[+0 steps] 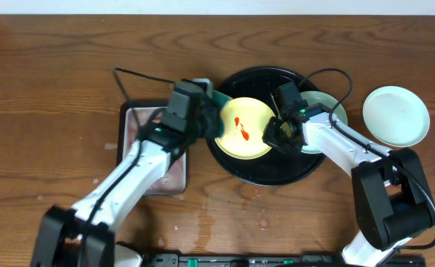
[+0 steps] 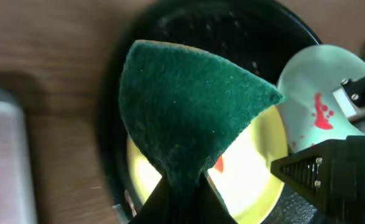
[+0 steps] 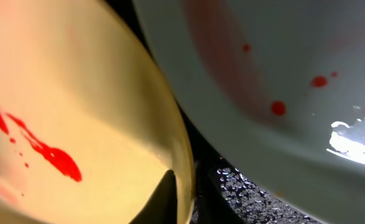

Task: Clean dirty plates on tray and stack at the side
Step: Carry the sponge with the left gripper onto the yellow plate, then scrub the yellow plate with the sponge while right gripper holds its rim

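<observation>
The pale yellow plate (image 1: pixel 244 127) lies on the black tray (image 1: pixel 265 172) with red sauce smears at its middle. My right gripper (image 1: pixel 276 135) is shut on its right rim; the right wrist view shows one finger (image 3: pixel 183 198) inside the yellow plate's rim (image 3: pixel 76 112). A mint plate (image 1: pixel 327 104) with red spots (image 3: pixel 263 74) lies beside it on the tray, partly under my right arm. My left gripper (image 1: pixel 202 119) is shut on a green sponge (image 2: pixel 194 112) held over the yellow plate's left edge (image 2: pixel 250 180). A second mint plate (image 1: pixel 396 115) sits on the table at the right, with no smears showing.
A small rectangular tray (image 1: pixel 154 159) sits left of the black tray, mostly under my left arm. Water drops lie on the black tray (image 3: pixel 250 193) and on the wooden table (image 1: pixel 258 211) in front of it. A black cable (image 1: pixel 139 76) runs behind the left arm.
</observation>
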Action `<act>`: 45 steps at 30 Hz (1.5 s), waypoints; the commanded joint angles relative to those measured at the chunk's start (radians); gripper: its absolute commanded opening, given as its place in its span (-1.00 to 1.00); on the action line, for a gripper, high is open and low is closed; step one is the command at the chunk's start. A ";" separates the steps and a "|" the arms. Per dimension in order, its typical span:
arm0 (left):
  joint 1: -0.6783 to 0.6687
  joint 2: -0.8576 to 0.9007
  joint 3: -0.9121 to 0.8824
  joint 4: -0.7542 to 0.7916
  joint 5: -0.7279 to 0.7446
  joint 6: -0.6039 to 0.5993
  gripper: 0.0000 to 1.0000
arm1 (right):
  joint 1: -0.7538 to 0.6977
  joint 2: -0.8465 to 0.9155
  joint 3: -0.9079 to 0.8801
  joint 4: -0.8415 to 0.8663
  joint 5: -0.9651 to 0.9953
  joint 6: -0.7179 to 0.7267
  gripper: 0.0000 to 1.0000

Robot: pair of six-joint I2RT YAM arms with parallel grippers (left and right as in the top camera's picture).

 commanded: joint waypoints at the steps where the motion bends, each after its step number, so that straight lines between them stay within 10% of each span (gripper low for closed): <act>1: -0.036 0.060 0.028 0.053 0.029 -0.109 -0.86 | -0.006 -0.002 -0.002 0.005 0.015 0.003 -0.97; 45: -0.097 0.391 0.028 0.286 0.095 -0.576 -0.85 | -0.003 -0.002 -0.002 -0.004 0.018 0.003 -0.97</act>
